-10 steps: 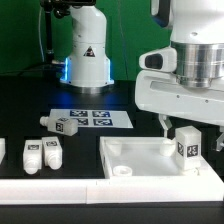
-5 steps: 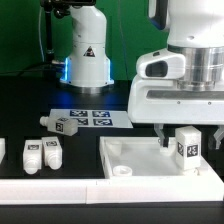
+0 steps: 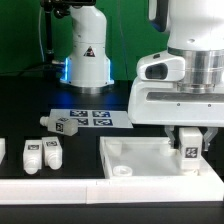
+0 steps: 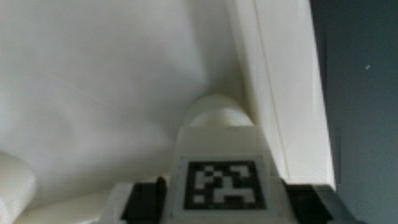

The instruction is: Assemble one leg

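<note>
leg in gripper — over white panel

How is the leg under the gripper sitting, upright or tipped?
Upright: the leg stands on end on the white panel, its tag edges vertical, below the gripper.

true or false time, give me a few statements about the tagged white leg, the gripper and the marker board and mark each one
1. The small white plastic leg with a black-and-white square tag sits between the fingers of the gripper. True.
2. The gripper hangs over the marker board. False: it is over the large flat white panel, at the exterior view's right.
3. The marker board lies on the panel. False: it lies on the black table, apart from the panel.
4. Other loose white legs rest on the table toward the exterior view's left. True.
</note>
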Robot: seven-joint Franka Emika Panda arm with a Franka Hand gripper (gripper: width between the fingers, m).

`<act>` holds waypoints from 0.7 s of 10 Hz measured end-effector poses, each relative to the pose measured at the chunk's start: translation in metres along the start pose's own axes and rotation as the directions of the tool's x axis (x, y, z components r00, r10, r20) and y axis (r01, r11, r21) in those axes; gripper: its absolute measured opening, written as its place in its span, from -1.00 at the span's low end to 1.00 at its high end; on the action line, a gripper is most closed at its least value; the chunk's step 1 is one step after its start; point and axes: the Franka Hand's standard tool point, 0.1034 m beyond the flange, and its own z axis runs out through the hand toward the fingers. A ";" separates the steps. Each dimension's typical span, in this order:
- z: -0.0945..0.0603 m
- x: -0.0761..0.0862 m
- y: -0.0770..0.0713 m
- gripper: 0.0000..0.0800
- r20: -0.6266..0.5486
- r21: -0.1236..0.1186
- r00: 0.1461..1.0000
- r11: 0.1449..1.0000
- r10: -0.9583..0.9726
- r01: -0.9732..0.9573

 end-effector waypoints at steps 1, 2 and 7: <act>0.000 -0.001 -0.001 -0.29 -0.001 -0.001 0.994 0.994 0.112 -0.112; 0.001 -0.002 -0.003 -0.29 -0.007 -0.010 0.973 0.973 0.229 -0.229; 0.003 -0.004 -0.008 -0.29 -0.025 -0.006 0.641 0.641 0.767 -0.767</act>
